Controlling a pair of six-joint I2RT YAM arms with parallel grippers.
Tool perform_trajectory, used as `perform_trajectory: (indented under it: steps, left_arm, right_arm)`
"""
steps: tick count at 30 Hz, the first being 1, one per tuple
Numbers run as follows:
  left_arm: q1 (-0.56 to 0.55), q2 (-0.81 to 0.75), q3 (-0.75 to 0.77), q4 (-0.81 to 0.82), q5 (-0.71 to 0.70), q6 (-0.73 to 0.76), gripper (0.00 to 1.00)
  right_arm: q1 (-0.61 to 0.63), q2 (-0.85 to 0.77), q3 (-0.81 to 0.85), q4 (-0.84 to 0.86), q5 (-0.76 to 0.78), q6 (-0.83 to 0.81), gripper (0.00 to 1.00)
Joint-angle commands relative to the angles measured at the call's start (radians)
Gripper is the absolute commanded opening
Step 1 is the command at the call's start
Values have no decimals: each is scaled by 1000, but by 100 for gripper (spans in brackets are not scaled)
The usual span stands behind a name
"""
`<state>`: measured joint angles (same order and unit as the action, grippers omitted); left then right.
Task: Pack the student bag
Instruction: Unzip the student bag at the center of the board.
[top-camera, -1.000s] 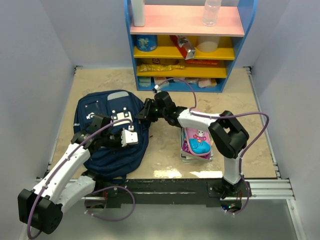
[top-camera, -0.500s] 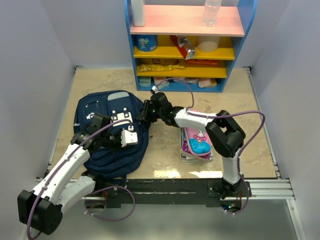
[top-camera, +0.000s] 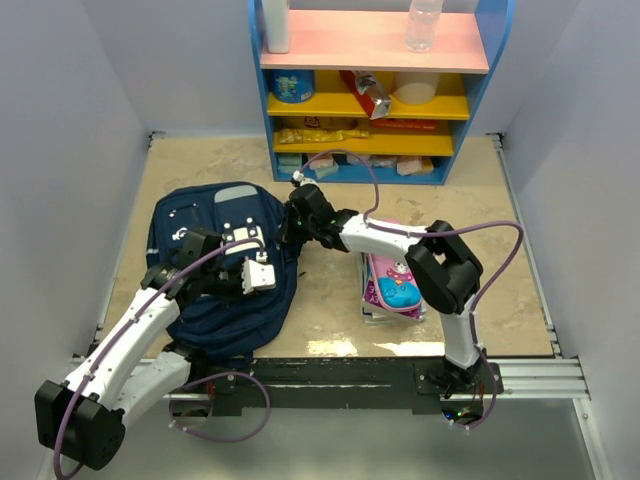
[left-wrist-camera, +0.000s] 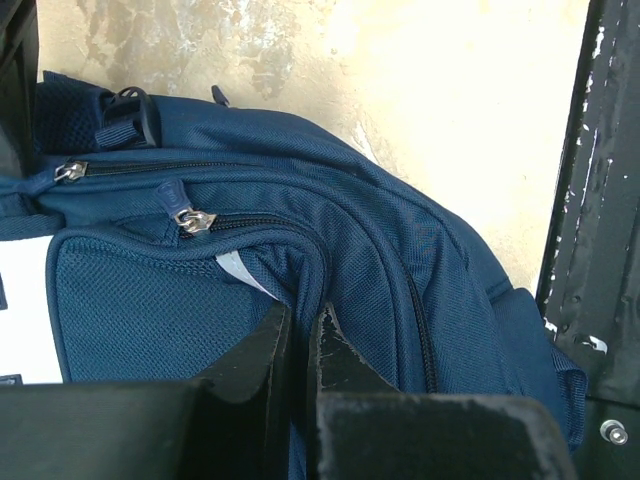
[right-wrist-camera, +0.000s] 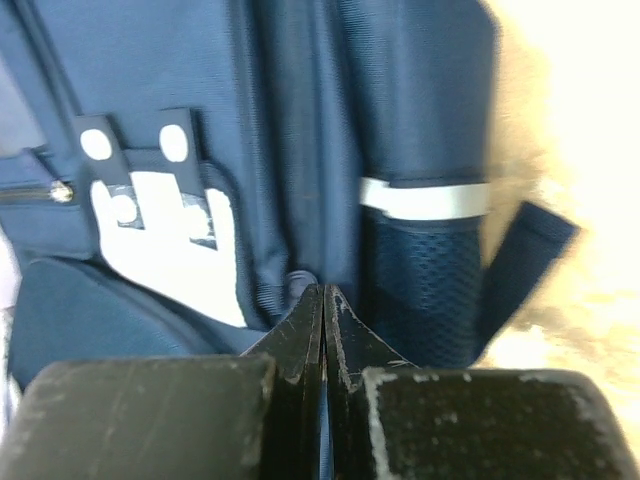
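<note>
Navy fabric: student bag (top-camera: 225, 310), lying flat on the left of the table (top-camera: 330, 300).
Near side: left end effector (left-wrist-camera: 303, 315) clenched on a fold beside the front pocket.
Far right edge: right end effector (right-wrist-camera: 324, 292) clenched tight at a seam; whether it caught a zip pull is unclear.
Hazards: the right fingers could slip off empty and leave the zip unmoved. The left pinch could lose the fabric if the bag drags.
Right of the bag: pink pencil case (top-camera: 395, 285), not yet packed.

Your left tool (left-wrist-camera: 303, 314) is pinched on a piped seam of the navy student bag (left-wrist-camera: 400, 270), jaws almost touching. Two silver zipper pulls (left-wrist-camera: 190, 217) sit on the bag's upper left. The counter (left-wrist-camera: 450, 100) lies beyond the bag, with a black rail (left-wrist-camera: 600, 200) to its right.
</note>
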<state>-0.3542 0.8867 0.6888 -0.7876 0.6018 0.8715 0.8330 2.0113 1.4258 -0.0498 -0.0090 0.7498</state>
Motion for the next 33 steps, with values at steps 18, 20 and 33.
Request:
perform_trajectory:
  steps: [18,20,33]
  left_arm:
    - [-5,3,37,100,76,-45,0]
    - [-5,3,37,100,75,-43,0]
    - [-5,-6,23,105,76,-43,0]
  right_arm:
    - [28,-68,30,-53,63,-164,47]
    - [31,-42,67,-77,58,-174,46]
    - [35,-12,91,-151,164,-185,29]
